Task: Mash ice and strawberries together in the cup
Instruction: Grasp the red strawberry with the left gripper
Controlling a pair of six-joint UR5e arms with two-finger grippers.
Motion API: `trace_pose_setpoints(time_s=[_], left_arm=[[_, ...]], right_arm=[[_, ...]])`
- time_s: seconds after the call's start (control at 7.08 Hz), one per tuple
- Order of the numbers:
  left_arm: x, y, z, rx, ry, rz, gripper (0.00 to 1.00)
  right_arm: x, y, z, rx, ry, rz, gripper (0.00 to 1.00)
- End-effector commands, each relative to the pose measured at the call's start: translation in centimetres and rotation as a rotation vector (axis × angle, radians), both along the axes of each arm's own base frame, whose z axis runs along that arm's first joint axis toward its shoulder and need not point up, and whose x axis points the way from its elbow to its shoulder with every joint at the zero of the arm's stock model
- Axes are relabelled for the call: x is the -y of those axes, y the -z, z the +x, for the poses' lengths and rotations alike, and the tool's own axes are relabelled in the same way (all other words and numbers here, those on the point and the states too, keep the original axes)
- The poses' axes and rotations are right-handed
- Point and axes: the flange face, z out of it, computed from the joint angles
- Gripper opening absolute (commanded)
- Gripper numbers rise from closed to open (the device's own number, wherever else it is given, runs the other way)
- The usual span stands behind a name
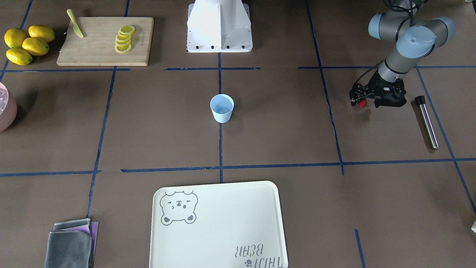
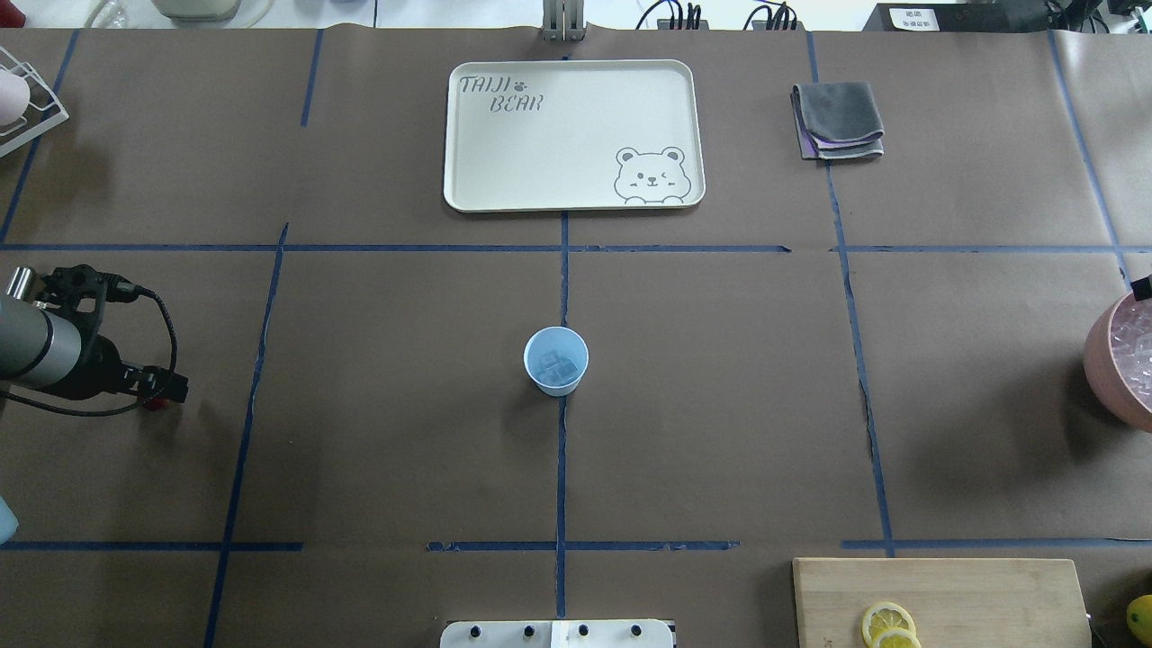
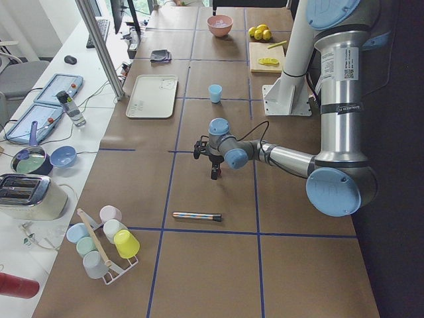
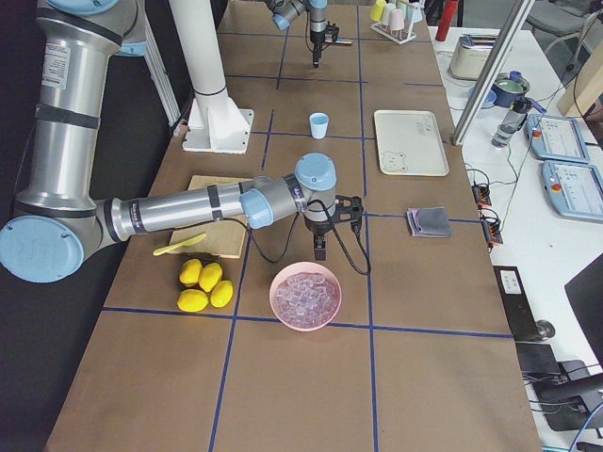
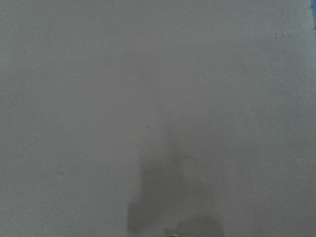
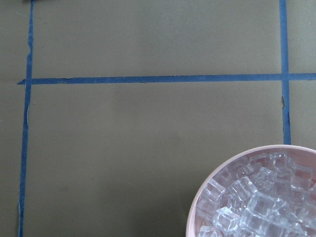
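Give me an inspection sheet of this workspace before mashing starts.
Surface: table covered in brown paper with a blue tape grid.
Job's things: cup upright at centre, ice inside; strawberry on table at left gripper.
Clutter: steel muddler, tray, folded cloth, pink bowl of ice cubes, lemons, cutting board with lemon slices and knife.
Grippers: left open around strawberry, above table; right gripper beside pink bowl, state cannot be told.
Cables: black cable loops off left wrist.
Surroundings: cup rack; toaster on side bench.
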Motion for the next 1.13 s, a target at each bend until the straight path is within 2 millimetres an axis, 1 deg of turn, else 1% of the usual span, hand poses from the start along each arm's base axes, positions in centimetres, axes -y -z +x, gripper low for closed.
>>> trace_pose_setpoints(time_s=[0.0,0.14,0.28,0.42,0.57,0.71,0.85,0.99], left_arm=[[-0.1,0.0,0.0,-0.002,-0.002,-0.005,0.67],[-0.1,0.0,0.0,-0.002,-0.002,-0.005,0.39],[-0.1,0.4,-0.1,-0.008,-0.001,0.000,0.10],[-0.1,0.4,-0.1,-0.007,-0.001,-0.001,0.00],[-0.2,1.4,-0.1,-0.021,-0.003,0.008,0.00],[-0.4,5.0,0.4,-0.094,-0.003,-0.015,0.00],[0.8,11.3,2.4,-0.207,0.014,-0.017,0.00],[3.0,18.3,5.0,-0.304,0.065,-0.024,0.00]], right_arm=[[0.0,0.0,0.0,-0.001,0.000,0.000,1.00],[0.0,-0.1,0.0,-0.002,0.000,-0.002,0.99],[0.0,-0.1,0.0,-0.002,0.000,-0.002,1.00],[0.0,-0.1,0.0,-0.002,0.000,-0.002,0.99],[0.0,-0.1,0.0,0.001,0.001,-0.003,1.00],[0.1,0.0,0.0,0.003,0.002,-0.002,0.99],[0.2,0.1,-0.1,0.006,0.003,0.001,1.00],[0.2,0.1,-0.1,0.006,0.003,0.001,1.00]])
